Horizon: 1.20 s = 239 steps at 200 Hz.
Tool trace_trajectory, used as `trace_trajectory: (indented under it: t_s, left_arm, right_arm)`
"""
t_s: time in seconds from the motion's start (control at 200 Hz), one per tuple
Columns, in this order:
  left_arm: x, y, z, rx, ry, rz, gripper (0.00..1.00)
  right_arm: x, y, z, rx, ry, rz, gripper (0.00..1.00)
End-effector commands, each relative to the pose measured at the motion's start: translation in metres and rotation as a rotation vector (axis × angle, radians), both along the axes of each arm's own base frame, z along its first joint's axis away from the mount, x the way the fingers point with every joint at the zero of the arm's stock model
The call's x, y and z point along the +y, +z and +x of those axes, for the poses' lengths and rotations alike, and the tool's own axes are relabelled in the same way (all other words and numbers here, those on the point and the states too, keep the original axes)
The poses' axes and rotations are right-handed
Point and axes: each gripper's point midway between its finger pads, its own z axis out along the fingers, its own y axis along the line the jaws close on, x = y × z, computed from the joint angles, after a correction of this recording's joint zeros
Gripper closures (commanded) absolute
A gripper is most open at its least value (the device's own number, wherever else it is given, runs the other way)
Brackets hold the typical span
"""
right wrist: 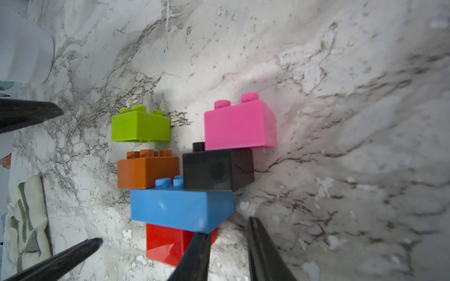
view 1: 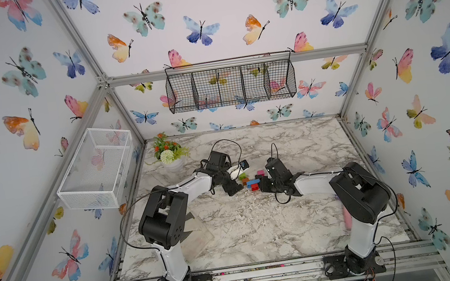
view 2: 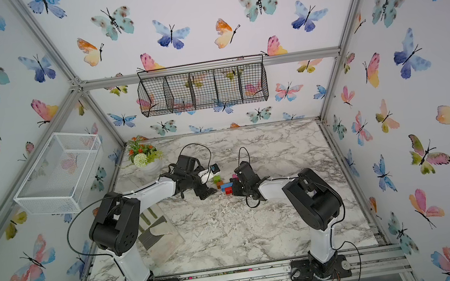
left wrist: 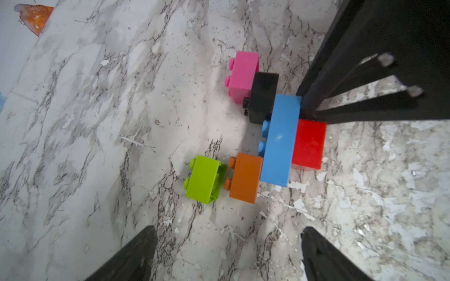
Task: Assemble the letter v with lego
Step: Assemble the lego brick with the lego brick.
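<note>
The lego lies on its side mid-table as a part-built letter v (view 1: 253,183). A red brick (left wrist: 309,143) sits against a long blue brick (left wrist: 280,141). A black brick (left wrist: 264,97) and an orange brick (left wrist: 244,178) sit on the blue one's other face, and a pink brick (left wrist: 243,75) is on the black. A lime-green brick (left wrist: 204,178) lies tilted, a small gap from the orange. My left gripper (left wrist: 229,233) is open and empty, just short of the green and orange bricks. My right gripper (right wrist: 227,227) is part open and empty, one finger touching the blue and red corner.
A white flower pot (view 1: 171,157) stands at the back left of the marble table (view 1: 259,231). A clear plastic piece (view 1: 197,233) lies under the left arm. A white wire basket (view 1: 95,170) hangs on the left wall and a black one (view 1: 229,83) on the back wall.
</note>
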Motion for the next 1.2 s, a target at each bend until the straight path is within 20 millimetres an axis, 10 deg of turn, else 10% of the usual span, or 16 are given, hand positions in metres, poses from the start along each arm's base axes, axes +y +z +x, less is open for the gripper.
trace_trajectory:
  t_s: [0.0, 1.191]
  left_arm:
    - [-0.008, -0.008, -0.001, 0.013, -0.042, -0.004, 0.07]
    - [-0.02, -0.035, 0.025, 0.023, -0.055, 0.074, 0.22]
  right_arm:
    - [-0.007, -0.021, -0.012, 0.06, 0.016, -0.051, 0.69]
    - [-0.007, -0.025, -0.006, 0.061, 0.049, -0.077, 0.68]
